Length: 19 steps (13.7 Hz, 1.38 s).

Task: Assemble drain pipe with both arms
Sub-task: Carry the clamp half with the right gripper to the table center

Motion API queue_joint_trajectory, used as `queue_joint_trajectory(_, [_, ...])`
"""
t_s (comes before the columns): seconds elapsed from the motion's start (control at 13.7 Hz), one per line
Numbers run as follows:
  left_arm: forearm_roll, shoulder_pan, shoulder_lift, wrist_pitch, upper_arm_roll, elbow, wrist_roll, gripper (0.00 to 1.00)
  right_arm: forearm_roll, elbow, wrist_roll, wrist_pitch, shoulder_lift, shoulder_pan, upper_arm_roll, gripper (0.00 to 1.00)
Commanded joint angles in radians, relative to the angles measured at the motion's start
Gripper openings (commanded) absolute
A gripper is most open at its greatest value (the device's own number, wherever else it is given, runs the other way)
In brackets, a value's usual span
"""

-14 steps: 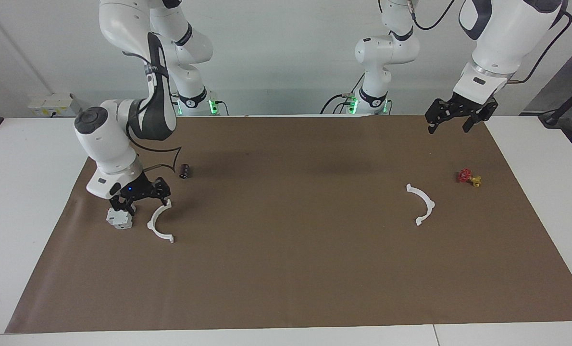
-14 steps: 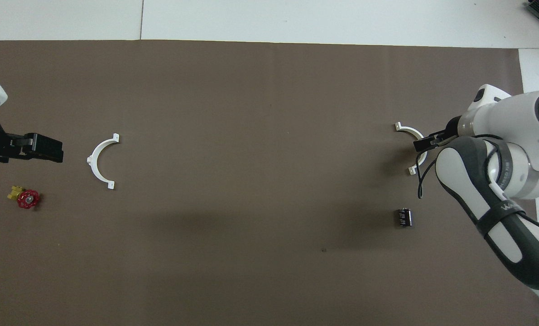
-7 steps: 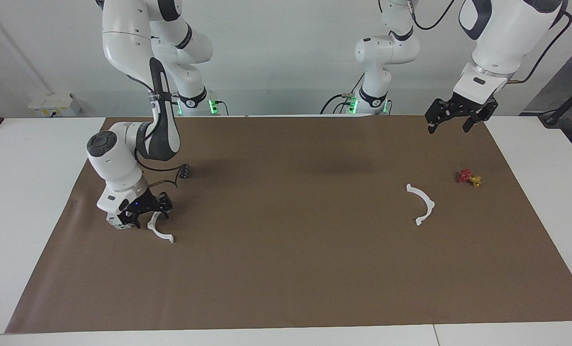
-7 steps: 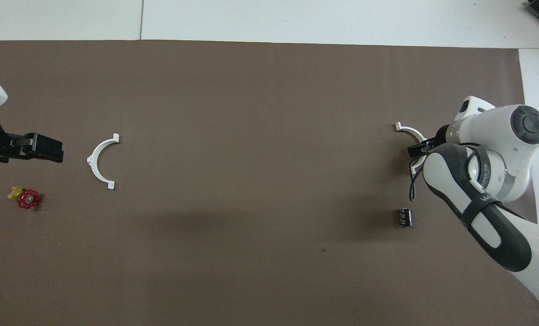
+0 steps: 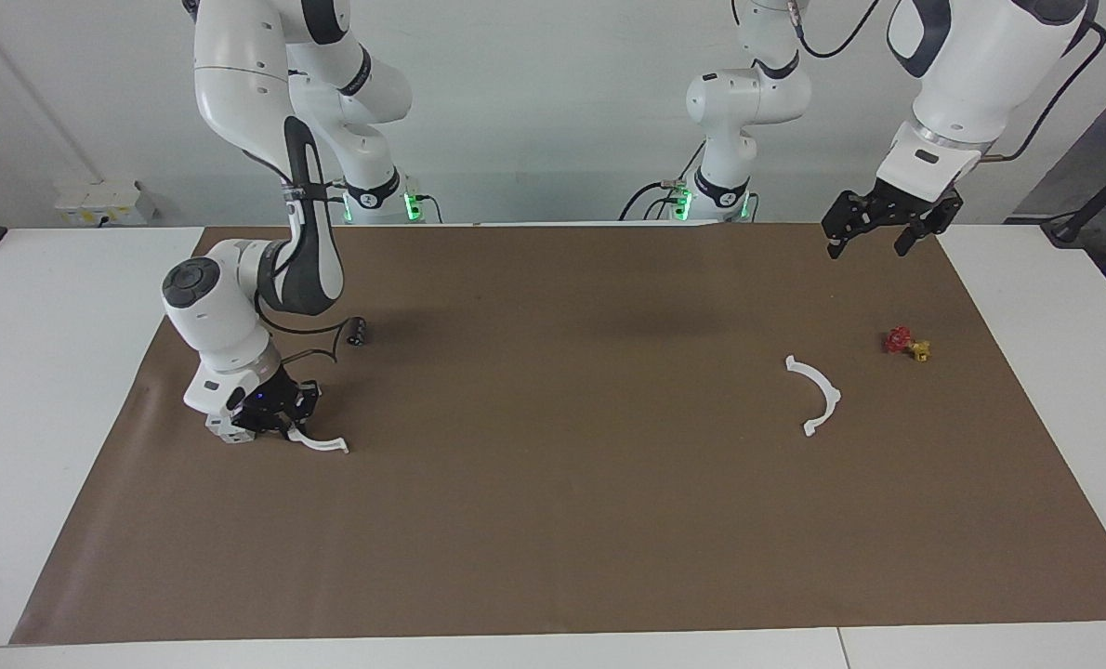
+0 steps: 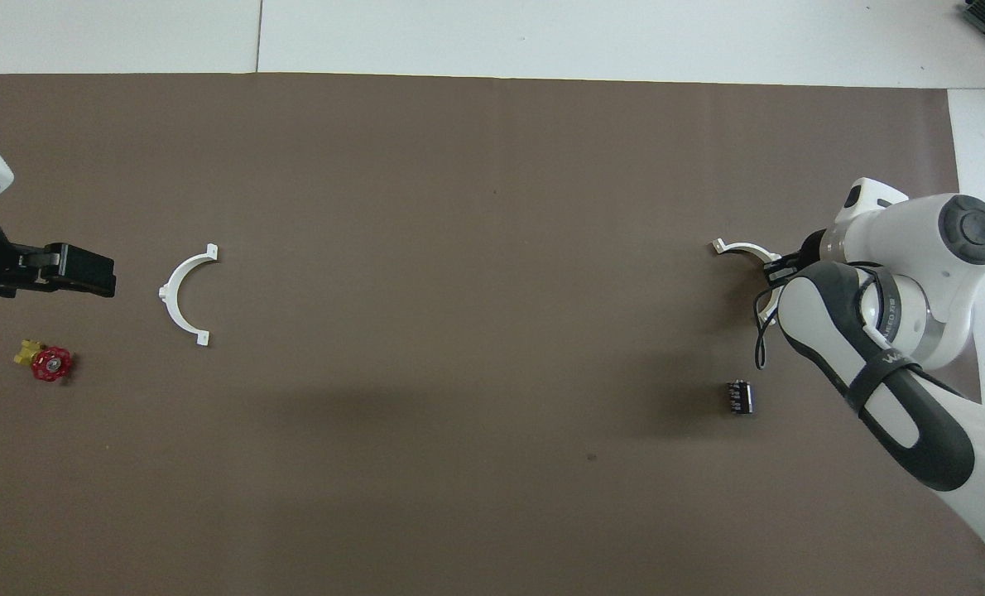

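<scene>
Facing view is giving you the clearest read: your right claw (image 5: 279, 423) is sitting low on the brown mat (image 5: 553, 520) at the right arm's end of the surface, closed onto the first half-ring (image 5: 322, 443) midway along, with one end sticking out toward the middle. A grey-white block (image 5: 221, 426) is sitting just beside that claw, and a small black cylinder (image 5: 357, 331) is lying nearer to the robots. The second half-ring (image 5: 818, 395) is lying flat and untouched toward the left arm's end, with a small red and yellow valve (image 5: 906, 344) near it. Your left claw (image 5: 874, 228) is hanging in the air with its fingers wide, holding nothing, while that arm is waiting.

You are looking at the first pick, judging by this. Next you are needing a clean lift of the gripped arc without nudging the block, and the left claw coming down onto the other arc so the tabs can meet.

Overhead view is hiding the right claw's grip and the block under the arm, showing only the two ends of the first arc, though it is showing the second arc's curve and tabs more plainly
</scene>
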Motion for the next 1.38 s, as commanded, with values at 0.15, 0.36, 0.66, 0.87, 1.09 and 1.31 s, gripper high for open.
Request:
queue_joint_trajectory(0.15, [-0.016, 0.013, -0.03, 0.019, -0.005, -0.036, 0.012, 1.0, 0.015, 0.085, 0.353, -0.119, -0.009, 0.098, 0.008, 0.0])
queue_joint_trajectory(0.36, [-0.016, 0.013, -0.03, 0.019, -0.005, -0.036, 0.012, 1.0, 0.004, 0.098, 0.631, -0.152, -0.012, 0.229, 0.004, 0.0])
queue_joint_trajectory(0.66, [-0.016, 0.013, -0.03, 0.019, -0.005, -0.036, 0.012, 1.0, 0.002, 0.102, 0.913, -0.145, -0.011, 0.4, 0.003, 0.0])
queue_joint_trajectory(0.87, [-0.016, 0.013, -0.03, 0.019, -0.005, -0.036, 0.012, 1.0, -0.069, 0.162, 1.111, -0.139, 0.031, 0.487, 0.008, 0.0])
queue_joint_trajectory(1.09, [-0.016, 0.013, -0.03, 0.019, -0.005, -0.036, 0.012, 1.0, -0.094, 0.191, 1.155, -0.132, 0.072, 0.556, 0.008, 0.0])
queue_joint_trajectory(1.31, [-0.016, 0.013, -0.03, 0.019, -0.005, -0.036, 0.012, 1.0, -0.114, 0.191, 1.188, -0.106, 0.094, 0.589, 0.008, 0.0])
